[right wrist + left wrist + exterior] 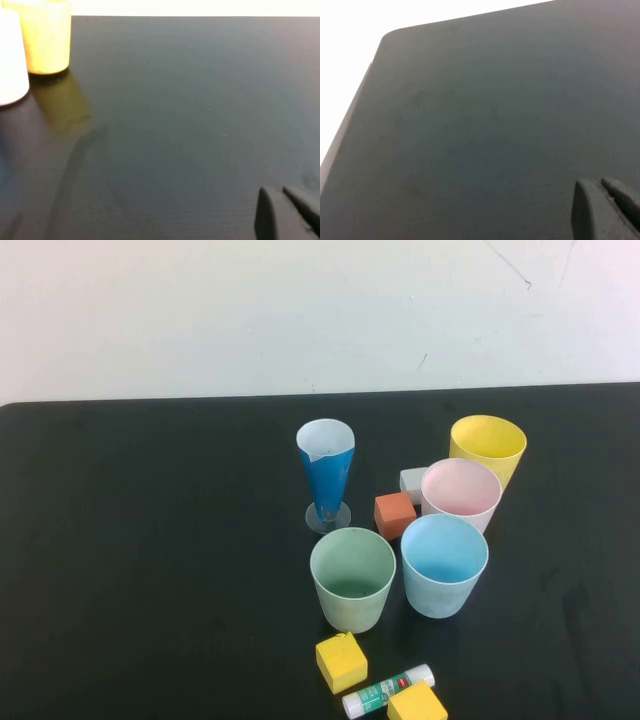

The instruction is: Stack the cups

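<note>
Four cups stand upright and apart on the black table (150,540), right of centre: pale green (352,578), light blue (444,564), pink (460,494) and yellow (487,448). Neither arm shows in the high view. My left gripper (601,181) is shut and empty over bare table near a table corner. My right gripper (281,189) is shut and empty over bare table. In the right wrist view the yellow cup (46,37) and the pale side of the pink cup (10,60) stand well away from it.
A tall blue cone cup (325,472) on a clear foot stands behind the green cup. An orange block (394,514) and a grey block (412,483) lie among the cups. Two yellow blocks (341,661) (416,704) and a glue stick (388,691) lie at the front edge.
</note>
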### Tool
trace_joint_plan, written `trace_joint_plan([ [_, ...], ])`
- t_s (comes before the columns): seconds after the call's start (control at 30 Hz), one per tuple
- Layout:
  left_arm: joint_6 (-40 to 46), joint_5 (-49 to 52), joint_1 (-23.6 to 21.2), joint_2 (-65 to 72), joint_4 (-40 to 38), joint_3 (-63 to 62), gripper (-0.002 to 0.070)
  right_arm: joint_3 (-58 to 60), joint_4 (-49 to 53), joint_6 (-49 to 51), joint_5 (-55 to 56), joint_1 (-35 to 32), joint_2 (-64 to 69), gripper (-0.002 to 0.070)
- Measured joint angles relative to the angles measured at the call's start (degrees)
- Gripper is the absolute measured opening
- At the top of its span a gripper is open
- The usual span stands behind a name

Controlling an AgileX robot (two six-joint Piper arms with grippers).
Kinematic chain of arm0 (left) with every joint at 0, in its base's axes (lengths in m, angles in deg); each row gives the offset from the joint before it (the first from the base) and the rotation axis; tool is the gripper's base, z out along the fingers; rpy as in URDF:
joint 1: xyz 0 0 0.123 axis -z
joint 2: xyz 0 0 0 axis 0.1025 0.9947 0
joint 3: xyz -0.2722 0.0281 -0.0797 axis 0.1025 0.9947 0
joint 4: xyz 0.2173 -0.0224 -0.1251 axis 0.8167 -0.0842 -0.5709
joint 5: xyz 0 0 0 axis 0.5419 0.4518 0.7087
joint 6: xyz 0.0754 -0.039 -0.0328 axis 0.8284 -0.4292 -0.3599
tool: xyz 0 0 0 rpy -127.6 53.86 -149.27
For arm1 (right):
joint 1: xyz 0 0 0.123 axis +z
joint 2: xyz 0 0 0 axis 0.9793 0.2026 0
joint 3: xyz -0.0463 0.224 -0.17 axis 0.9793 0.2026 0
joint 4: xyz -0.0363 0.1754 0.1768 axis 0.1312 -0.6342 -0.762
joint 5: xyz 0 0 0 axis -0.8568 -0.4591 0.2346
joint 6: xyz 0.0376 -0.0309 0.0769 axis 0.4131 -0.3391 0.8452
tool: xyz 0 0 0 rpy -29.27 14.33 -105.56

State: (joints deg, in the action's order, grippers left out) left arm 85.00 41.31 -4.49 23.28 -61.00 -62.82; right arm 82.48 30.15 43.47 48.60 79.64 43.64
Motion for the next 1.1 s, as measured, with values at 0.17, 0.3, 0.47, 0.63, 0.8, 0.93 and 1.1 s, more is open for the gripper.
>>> trace_joint_plan([
  [0.17, 0.0, 0.0, 0.0, 0.0, 0.0, 0.0, -0.0003, 0.0, 0.0, 0.0, 0.0, 0.0, 0.0, -0.0003],
  [0.3, 0.0, 0.0, 0.0, 0.0, 0.0, 0.0, -0.0003, 0.0, 0.0, 0.0, 0.0, 0.0, 0.0, -0.0003],
  [0.47, 0.0, 0.0, 0.0, 0.0, 0.0, 0.0, -0.0003, 0.0, 0.0, 0.0, 0.0, 0.0, 0.0, -0.0003],
  [0.63, 0.0, 0.0, 0.0, 0.0, -0.15, 0.0, -0.0003, 0.0, 0.0, 0.0, 0.0, 0.0, 0.0, -0.0003],
  [0.8, 0.0, -0.51, 0.0, 0.0, -3.58, 0.0, -0.0003, 0.0, -1.07, 0.0, 0.41, 0.0, 0.0, -0.0003],
  [0.93, 0.0, -2.71, 0.0, 0.0, -12.59, 0.2, -0.0002, 0.1, -5.52, 0.65, 1.84, 0.0, 0.0, -0.0003],
  [1.1, -3.79, -9.73, 0.0, 0.0, -38.92, 0.18, -0.0002, 0.1, -17.69, 6.77, 5.11, 0.0, 0.0, -0.0003],
])
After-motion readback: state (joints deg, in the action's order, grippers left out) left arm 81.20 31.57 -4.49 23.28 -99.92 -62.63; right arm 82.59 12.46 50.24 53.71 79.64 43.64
